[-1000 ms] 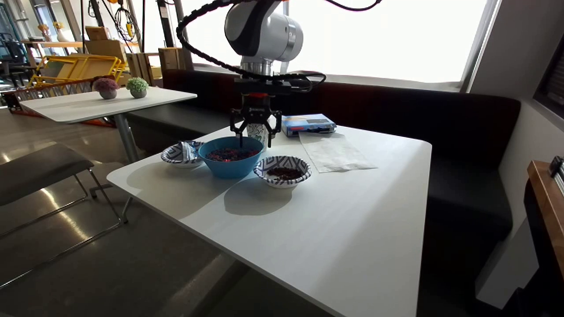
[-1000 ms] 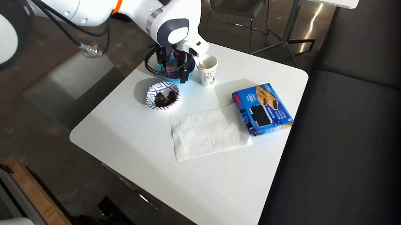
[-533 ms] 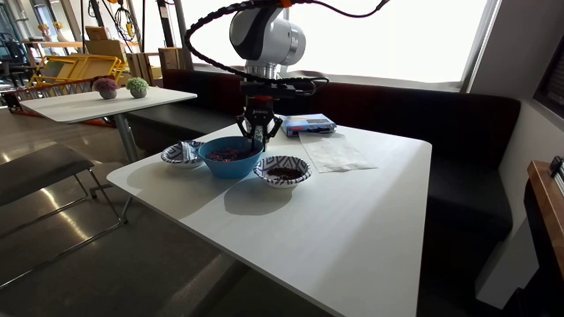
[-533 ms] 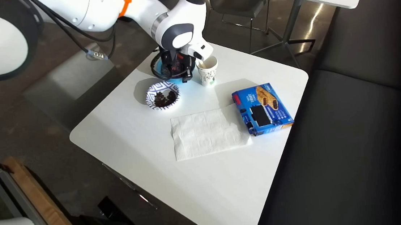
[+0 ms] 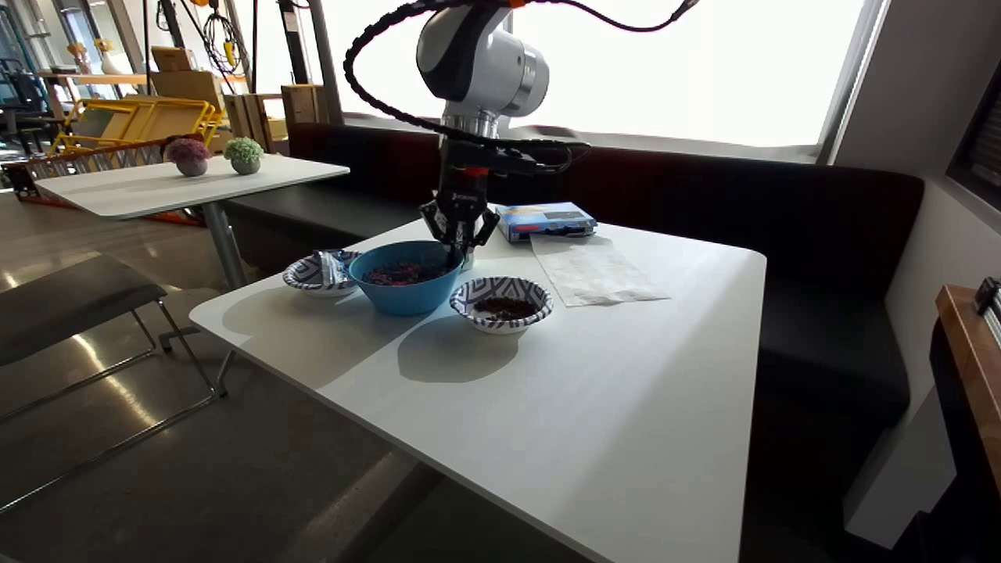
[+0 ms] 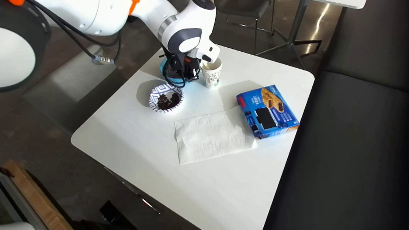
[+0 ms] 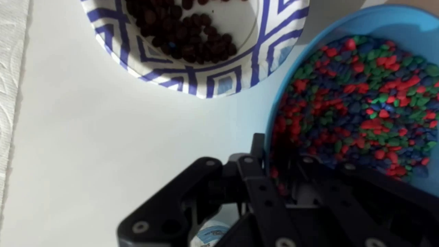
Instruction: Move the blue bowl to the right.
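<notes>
your gripper (image 7: 269, 148) looks nearly closed, clamped on the rim of the blue bowl (image 5: 405, 300), whose pebbly load (image 7: 370, 103) lies all to one side of the fingers (image 7: 257, 145), so move it slowly, watching for tilt, clear of the patterned bowl (image 7: 200, 79) near them.

the gripper (image 5: 460, 254) holds the far right rim of the blue bowl (image 5: 407, 295). on the white table (image 5: 626, 407), a patterned bowl (image 5: 500, 325) stands right of it, a second bowl (image 5: 308, 277) left.
</notes>
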### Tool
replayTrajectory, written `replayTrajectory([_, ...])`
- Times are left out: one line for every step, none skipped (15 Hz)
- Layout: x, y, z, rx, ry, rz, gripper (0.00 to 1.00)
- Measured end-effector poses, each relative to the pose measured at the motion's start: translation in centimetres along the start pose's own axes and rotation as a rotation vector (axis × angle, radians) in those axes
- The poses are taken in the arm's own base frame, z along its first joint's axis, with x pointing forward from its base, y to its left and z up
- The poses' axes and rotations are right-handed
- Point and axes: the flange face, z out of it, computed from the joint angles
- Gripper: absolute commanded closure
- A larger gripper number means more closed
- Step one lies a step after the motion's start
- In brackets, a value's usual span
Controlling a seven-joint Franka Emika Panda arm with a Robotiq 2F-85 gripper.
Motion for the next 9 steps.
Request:
replayTrajectory([0.03, 0.13, 0.04, 0.004, -0.003, -0.028, 0.97])
replayTrajectory([0.04, 0.26, 0.14, 0.007, -0.006, -0.057, 0.97])
replayTrajectory([0.04, 0.38, 0.23, 0.010, -0.009, -0.087, 0.97])
replayTrajectory([0.04, 0.50, 0.30, 0.011, -0.011, -0.116, 0.97])
replayTrajectory([0.03, 0.62, 0.35, 0.013, -0.013, -0.148, 0.97])
replayTrajectory([0.02, 0.69, 0.36, 0.017, -0.015, -0.182, 0.97])
replayTrajectory([-0.03, 0.73, 0.38, 0.021, -0.017, -0.218, 0.97])
replayTrajectory([-0.11, 0.76, 0.42, 0.026, -0.020, -0.251, 0.97])
replayTrajectory([-0.20, 0.80, 0.46, 0.031, -0.024, -0.281, 0.97])
